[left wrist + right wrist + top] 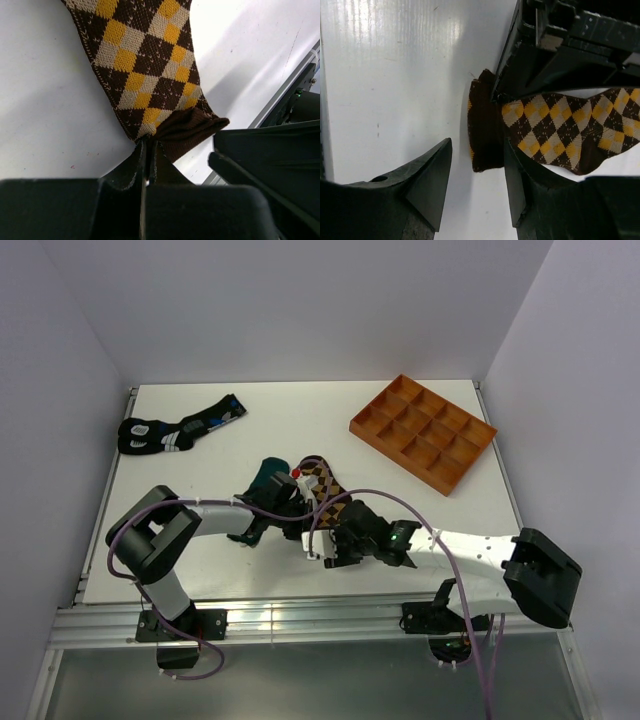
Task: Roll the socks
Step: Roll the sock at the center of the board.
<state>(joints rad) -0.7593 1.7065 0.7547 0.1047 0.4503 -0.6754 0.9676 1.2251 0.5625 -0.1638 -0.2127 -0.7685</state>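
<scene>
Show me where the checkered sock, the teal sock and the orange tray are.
checkered sock [145, 60]: left wrist view, middle of the diamond pattern.
teal sock [268, 473]: top view, the bunched part that shows beside the arm.
orange tray [398, 458]: top view, near outer wall.

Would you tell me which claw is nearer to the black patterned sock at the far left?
Left. The left claw, shut on the checkered sock, is right of the black patterned sock; the open right claw is even farther right.
</scene>
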